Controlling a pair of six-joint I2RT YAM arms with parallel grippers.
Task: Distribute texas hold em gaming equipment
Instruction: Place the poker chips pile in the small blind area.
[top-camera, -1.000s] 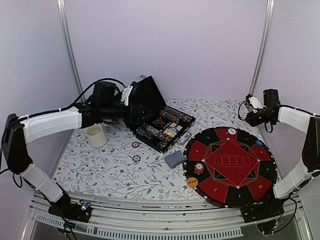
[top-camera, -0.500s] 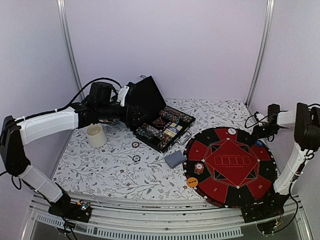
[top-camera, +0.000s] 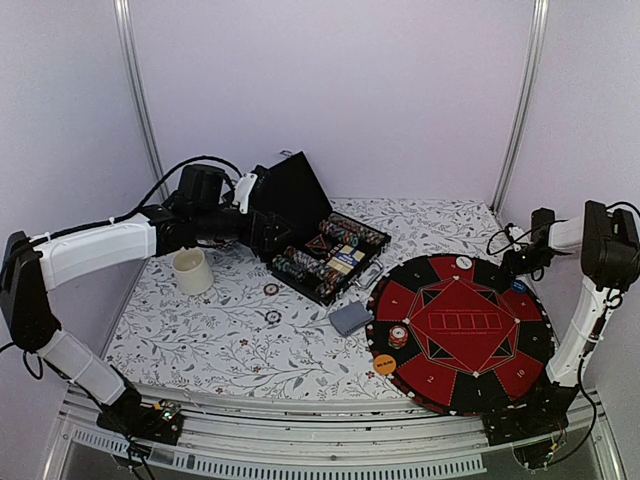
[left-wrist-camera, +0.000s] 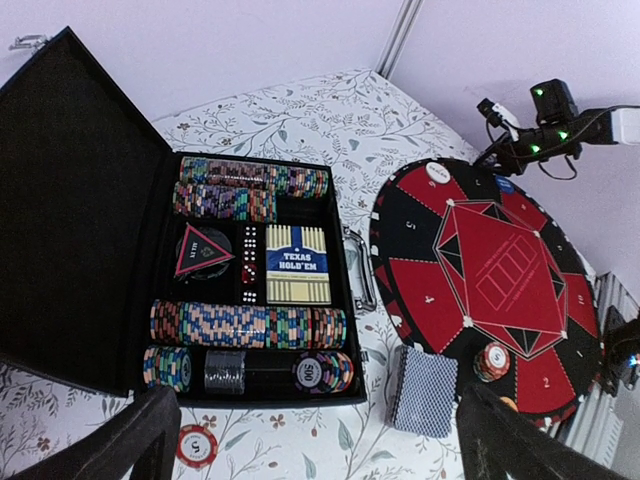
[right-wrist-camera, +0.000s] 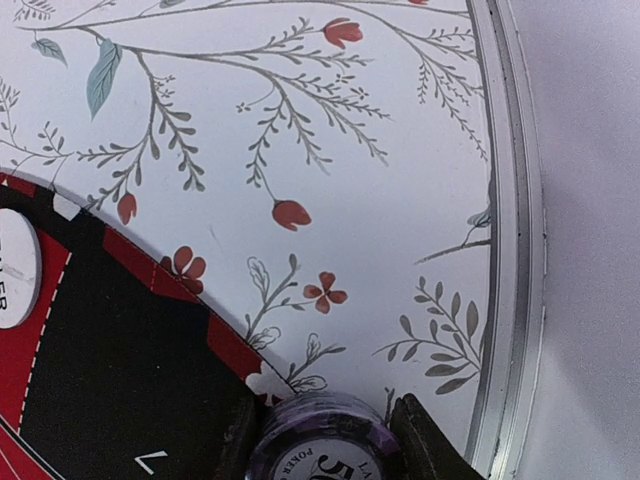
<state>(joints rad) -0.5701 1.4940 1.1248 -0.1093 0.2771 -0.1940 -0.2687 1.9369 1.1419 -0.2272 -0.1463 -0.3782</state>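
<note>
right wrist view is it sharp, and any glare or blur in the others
Right wrist view: white floral tablecloth sharp, purple round poker chip in the right hand cut off by the bottom edge, pale wall at right washed out. Left wrist view: blue-and-white card box lettering legible, fingers of the left hand dark and soft. Top external view: even light, no glare.

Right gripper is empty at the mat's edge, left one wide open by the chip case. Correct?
No: the right gripper is shut on a purple poker chip, as the right wrist view shows. The rest holds: it is at the mat's edge, and the left gripper is wide open by the chip case.
</note>
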